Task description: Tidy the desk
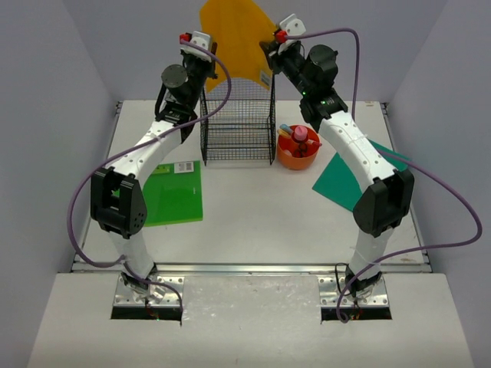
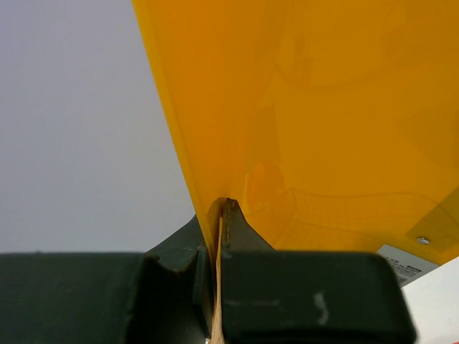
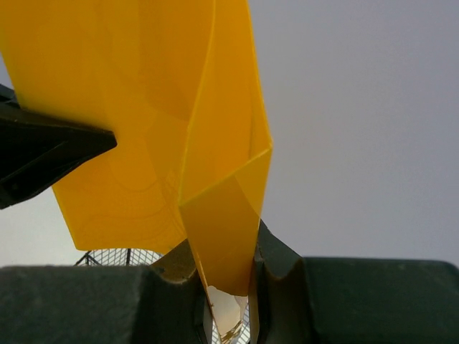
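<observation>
A yellow plastic folder [image 1: 238, 34] hangs in the air above the black wire-mesh rack [image 1: 239, 130] at the back of the white desk [image 1: 253, 215]. My left gripper [image 1: 212, 67] is shut on the folder's left edge, and the sheet [image 2: 323, 107] is pinched tightly between its fingers [image 2: 219, 209]. My right gripper [image 1: 270, 47] is shut on the folder's right corner, where the sheet [image 3: 143, 107] bends into a fold between the fingers [image 3: 222, 251]. The left gripper's finger [image 3: 43, 154] shows at the left of the right wrist view.
A green folder [image 1: 173, 192] lies flat on the left of the desk and a teal folder [image 1: 349, 180] on the right. A round orange bowl [image 1: 299, 151] with chunky, colourful objects stands right of the rack. The silver rail [image 1: 253, 268] runs along the near edge.
</observation>
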### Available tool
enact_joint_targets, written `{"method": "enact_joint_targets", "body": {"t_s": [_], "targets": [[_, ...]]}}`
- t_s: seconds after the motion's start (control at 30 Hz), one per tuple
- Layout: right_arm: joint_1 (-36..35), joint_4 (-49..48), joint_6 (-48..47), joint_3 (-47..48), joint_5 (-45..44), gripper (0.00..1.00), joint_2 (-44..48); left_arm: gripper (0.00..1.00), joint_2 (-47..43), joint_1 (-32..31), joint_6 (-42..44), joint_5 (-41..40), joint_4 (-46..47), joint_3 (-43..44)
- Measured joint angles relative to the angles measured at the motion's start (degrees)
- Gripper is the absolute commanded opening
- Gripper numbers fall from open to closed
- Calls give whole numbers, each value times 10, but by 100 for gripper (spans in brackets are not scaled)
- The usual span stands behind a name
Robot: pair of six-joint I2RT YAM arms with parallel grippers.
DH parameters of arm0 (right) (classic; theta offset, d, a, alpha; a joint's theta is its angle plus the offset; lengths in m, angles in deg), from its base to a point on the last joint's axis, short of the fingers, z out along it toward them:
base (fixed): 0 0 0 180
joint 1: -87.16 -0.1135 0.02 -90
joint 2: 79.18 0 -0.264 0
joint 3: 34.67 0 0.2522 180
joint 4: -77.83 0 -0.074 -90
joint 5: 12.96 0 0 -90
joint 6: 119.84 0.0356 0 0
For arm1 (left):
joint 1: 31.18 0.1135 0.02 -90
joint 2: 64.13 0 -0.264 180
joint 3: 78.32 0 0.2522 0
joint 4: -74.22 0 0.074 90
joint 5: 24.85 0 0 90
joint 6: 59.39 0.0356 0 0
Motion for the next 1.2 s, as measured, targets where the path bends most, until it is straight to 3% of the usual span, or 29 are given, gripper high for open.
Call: {"method": "enact_joint_targets", "body": {"t_s": [0.47, 1.2], "targets": [[30, -41, -5, 0, 66, 0, -54, 0, 47, 50, -51, 109, -3, 13], [52, -48, 2, -16, 101, 0, -82, 1, 113, 56, -48, 128, 7, 35]]}}
